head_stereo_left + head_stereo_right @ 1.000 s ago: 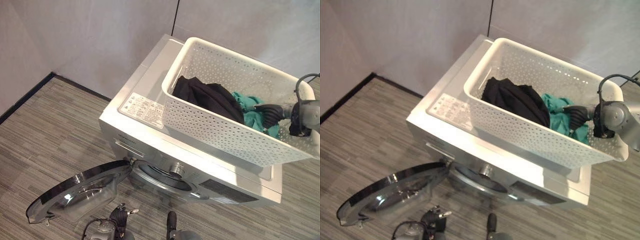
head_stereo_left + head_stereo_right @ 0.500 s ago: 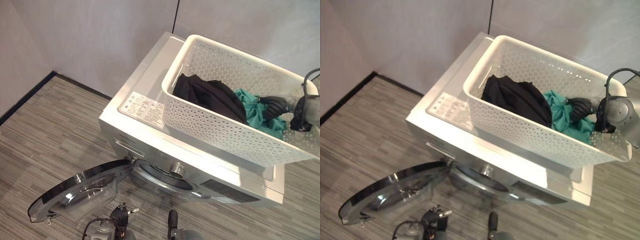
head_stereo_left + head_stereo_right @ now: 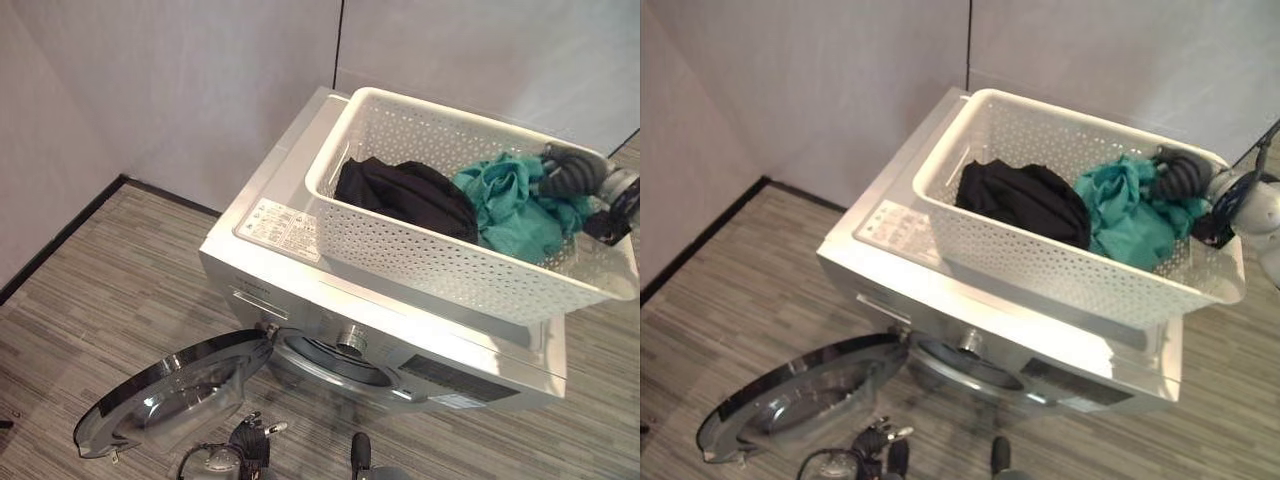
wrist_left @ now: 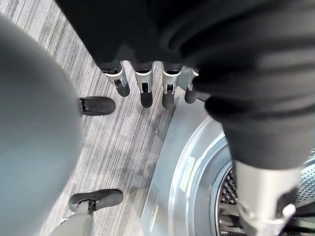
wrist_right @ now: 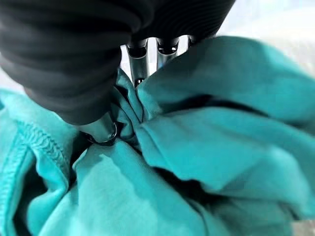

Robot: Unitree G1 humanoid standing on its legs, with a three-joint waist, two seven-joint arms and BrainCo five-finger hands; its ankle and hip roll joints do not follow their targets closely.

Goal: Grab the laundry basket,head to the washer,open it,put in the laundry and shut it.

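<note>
A white perforated laundry basket [image 3: 430, 265] rests on top of the silver washer [image 3: 285, 190]. Inside it lie a black garment [image 3: 405, 190] and a teal garment [image 3: 510, 200]. My right hand [image 3: 570, 170] reaches over the basket's right end and is shut on the teal garment [image 5: 197, 147], which is bunched up to the level of the rim. The washer's round door [image 3: 170, 390] hangs wide open to the left of the drum opening [image 3: 340, 358]. My left hand [image 4: 142, 88] hangs low in front of the washer, fingers straight and holding nothing.
Grey walls meet in a corner just behind the washer. Striped grey floor [image 3: 100, 290] stretches left of the machine and in front of it. The open door juts out over the floor at the lower left.
My right hand has risen toward the basket's right rim, pulling the teal garment up into a taller bunch. The camera has shifted a little; washer, basket and door stay put.
</note>
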